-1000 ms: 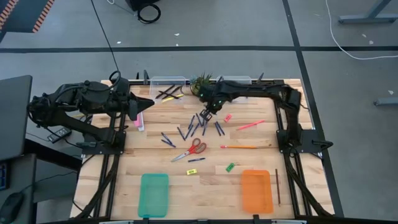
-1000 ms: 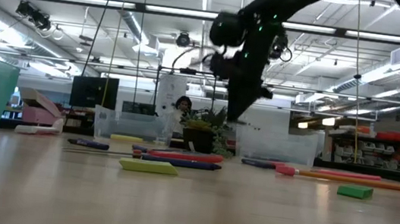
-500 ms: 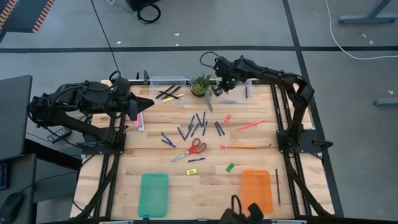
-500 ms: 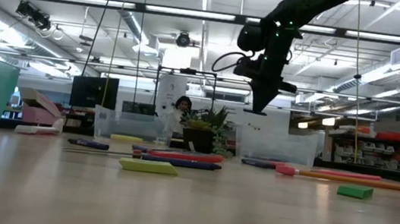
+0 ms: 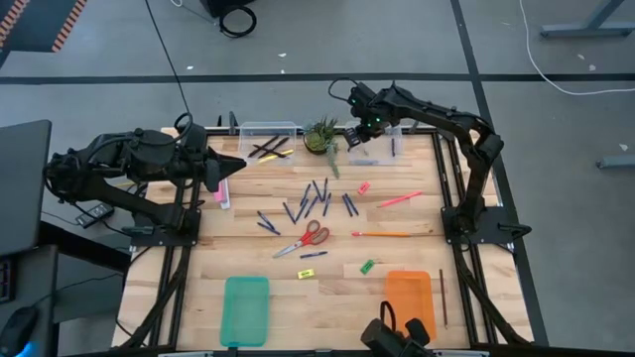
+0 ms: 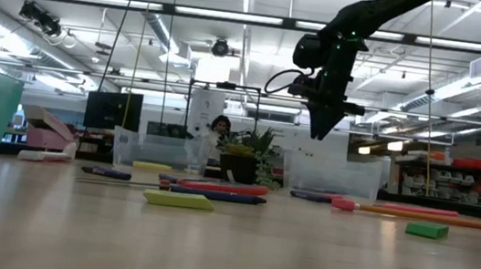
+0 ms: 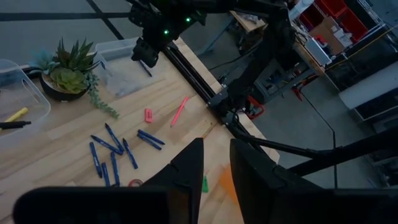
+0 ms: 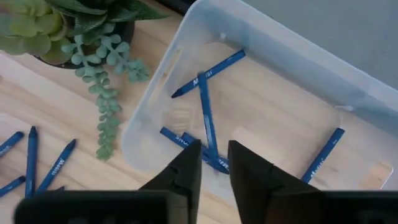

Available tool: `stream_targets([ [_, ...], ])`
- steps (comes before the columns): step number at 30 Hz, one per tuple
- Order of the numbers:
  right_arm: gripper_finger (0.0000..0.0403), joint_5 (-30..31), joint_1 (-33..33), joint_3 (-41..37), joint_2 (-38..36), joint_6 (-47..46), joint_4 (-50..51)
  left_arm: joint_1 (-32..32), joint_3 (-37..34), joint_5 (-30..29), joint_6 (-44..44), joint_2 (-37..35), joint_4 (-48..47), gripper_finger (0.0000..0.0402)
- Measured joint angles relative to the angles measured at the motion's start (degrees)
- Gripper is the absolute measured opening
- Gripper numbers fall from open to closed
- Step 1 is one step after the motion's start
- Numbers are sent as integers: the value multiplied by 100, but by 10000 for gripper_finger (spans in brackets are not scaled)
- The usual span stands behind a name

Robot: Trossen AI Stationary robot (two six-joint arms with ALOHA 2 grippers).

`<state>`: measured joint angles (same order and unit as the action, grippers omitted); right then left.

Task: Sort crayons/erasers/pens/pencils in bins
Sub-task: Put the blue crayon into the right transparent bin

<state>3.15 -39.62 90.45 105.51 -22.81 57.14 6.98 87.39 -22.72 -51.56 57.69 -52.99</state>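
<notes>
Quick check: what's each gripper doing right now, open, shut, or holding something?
Left gripper: open, empty, waiting at the table's left edge.
Right gripper: open, empty, above the clear bin with blue pens inside.

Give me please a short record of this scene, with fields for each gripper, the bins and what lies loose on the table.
right gripper: above the right clear bin, jaws apart, holding nothing
left gripper: waiting at the table's left edge, holding nothing
right clear bin contents: blue pens
left clear bin contents: black and yellow pens
teal tray: nothing in it
orange tray: nothing in it
loose on table: blue pens, scissors, erasers
</notes>
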Motion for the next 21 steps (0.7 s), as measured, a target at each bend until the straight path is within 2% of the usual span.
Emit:
stream_targets([
  [6, 118, 15, 17, 0, 0, -20, 14, 0, 0, 0, -23, 0, 0, 87],
  [10, 122, -299, 201, 0, 0, -176, 81, 0, 0, 0, -23, 0, 0, 83],
  [16, 122, -780, 840, 4, 0, -587, 293, 0, 0, 0, -23, 0, 0, 87],
  [21, 120, -819, 1546, 4, 0, -922, 554, -2, 0, 0, -23, 0, 0, 91],
])
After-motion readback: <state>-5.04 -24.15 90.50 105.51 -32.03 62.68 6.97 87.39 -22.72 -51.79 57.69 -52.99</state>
